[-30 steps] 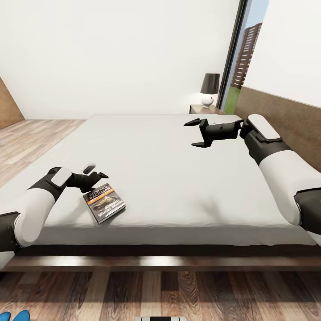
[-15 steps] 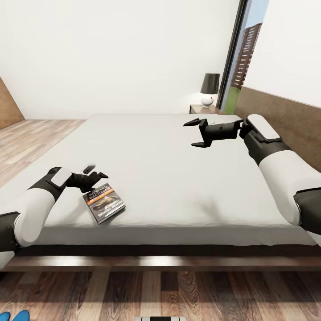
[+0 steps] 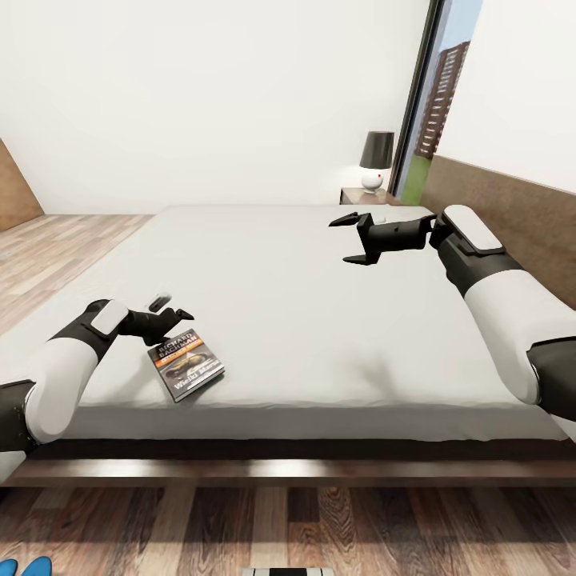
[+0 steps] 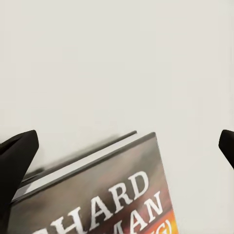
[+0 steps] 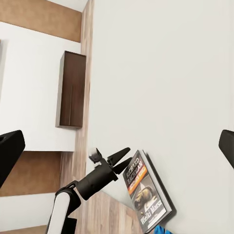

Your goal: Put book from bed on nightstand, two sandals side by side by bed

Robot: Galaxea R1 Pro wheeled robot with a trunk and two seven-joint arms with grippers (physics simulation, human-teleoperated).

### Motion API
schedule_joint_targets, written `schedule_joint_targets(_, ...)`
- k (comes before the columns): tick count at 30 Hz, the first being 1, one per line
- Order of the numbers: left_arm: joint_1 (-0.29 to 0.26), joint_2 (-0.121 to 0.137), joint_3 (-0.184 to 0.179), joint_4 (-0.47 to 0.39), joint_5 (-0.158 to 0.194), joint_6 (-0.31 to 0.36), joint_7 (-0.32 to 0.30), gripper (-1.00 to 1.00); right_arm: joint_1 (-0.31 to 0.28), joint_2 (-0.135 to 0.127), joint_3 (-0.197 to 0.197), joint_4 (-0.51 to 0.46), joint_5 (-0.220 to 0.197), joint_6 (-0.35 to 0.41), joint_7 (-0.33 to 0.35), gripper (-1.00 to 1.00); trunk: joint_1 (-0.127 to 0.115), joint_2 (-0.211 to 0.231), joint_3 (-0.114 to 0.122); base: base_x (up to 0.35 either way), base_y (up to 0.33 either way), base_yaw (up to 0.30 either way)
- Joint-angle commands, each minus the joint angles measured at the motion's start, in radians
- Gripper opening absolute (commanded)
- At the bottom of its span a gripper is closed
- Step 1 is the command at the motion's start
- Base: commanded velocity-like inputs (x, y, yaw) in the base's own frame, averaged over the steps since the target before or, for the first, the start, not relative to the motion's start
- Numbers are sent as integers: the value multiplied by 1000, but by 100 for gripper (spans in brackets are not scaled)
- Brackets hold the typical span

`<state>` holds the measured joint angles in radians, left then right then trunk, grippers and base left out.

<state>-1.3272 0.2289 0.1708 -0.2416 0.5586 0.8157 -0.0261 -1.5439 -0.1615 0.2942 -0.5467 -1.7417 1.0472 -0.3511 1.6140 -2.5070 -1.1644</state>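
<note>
My left gripper [image 3: 170, 308] stands with its fingers parted and nothing between them, low over the mattress just at the far end of the book [image 3: 186, 366]; from the left wrist camera the two dark fingertips [image 4: 15, 158] sit wide at either side with the book's [image 4: 102, 200] top edge and white title letters between and below them, and I cannot tell whether either tip touches the cover; the book lies flat on the bed [image 3: 288, 320] near its front edge, on the left side, cover up, with an orange band across it; my right gripper [image 3: 350, 238] is held higher above the mattress, well apart from the book, its fingers spread wide and empty, pointing leftward across the bed; from the right wrist camera I see my left gripper [image 5: 113, 159] and the book [image 5: 147, 194] just beside it on the off-white mattress; beyond the far right corner of the bed stands the nightstand [image 3: 364, 195], bearing a lamp [image 3: 375, 158] with a dark shade; a blue sandal [image 3: 32, 567] shows on the wooden floor [image 3: 336, 528] at the lower left corner of the head view.
</note>
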Motion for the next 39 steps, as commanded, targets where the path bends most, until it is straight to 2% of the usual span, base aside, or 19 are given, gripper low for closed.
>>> schedule_joint_targets(1, 0, 0, 2, 3, -9, 8, 2, 100, -1, -1, 5, -1, -9, 0, -6, 100, 0, 0, -1, 0, -2, 0)
schedule_joint_targets(39, 0, 3, 3, 4, -9, 8, 3, 100, -1, 0, 6, -1, -9, 0, -7, 100, 0, 0, -1, -12, -10, 0)
